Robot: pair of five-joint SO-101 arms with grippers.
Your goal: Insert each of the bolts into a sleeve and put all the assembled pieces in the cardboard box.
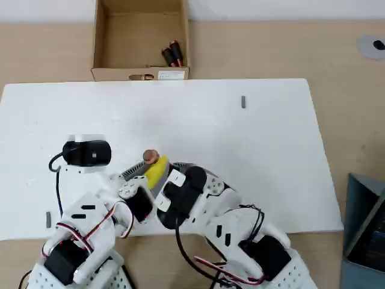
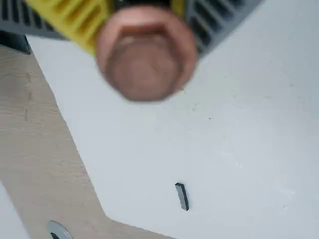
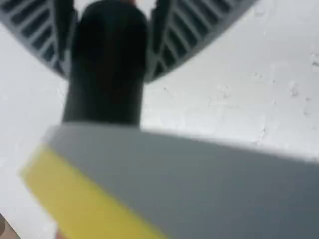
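- Nearest you, at the 6 o'clock edge of the white mat (image 1: 252,168): left gripper (image 2: 142,20), clamped on the copper bolt (image 2: 144,57), whose head faces the wrist camera.
- Just beside it: right gripper (image 3: 108,30), grey fingers (image 3: 199,30) closed around the black sleeve (image 3: 105,74). The left gripper's yellow finger (image 3: 75,199) crosses in front.
- At 2 o'clock from the grippers: small dark marker (image 1: 243,102) on the mat.
- Farthest, at 12 o'clock: cardboard box (image 1: 101,42). You see two assembled pieces (image 1: 172,55) in its 4 o'clock corner.

A wooden table (image 1: 349,102) carries a white board (image 1: 240,168) bearing a small dark strip (image 1: 243,102), with a cardboard box (image 1: 139,74) just beyond it.
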